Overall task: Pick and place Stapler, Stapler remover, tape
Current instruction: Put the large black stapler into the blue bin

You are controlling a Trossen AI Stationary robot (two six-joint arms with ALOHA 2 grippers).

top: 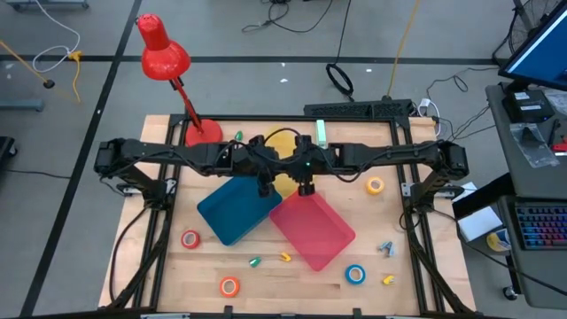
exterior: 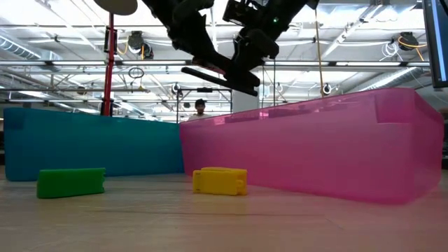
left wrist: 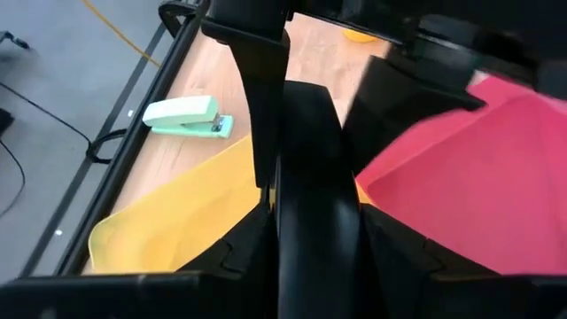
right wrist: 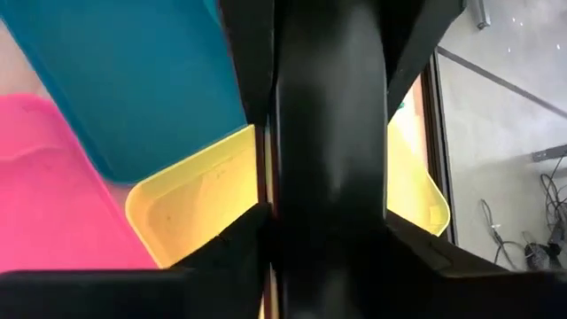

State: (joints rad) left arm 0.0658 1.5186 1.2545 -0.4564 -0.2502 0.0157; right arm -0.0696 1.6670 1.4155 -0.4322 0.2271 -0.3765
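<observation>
Meeting mid-table, left claw (top: pixel 264 189) beside right claw (top: pixel 306 188).

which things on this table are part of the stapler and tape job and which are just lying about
Job items:
- mint green stapler
- tape rolls: red, orange, yellow, blue
- blue tray, pink tray, yellow tray
- possibly a staple remover; too small to confirm

Lying about:
- red desk lamp
- green block, yellow block

Both arms crowd over the yellow tray (top: pixel 285 142); bare wood between scattered tape rolls (top: pixel 229 285) seems passable
</observation>
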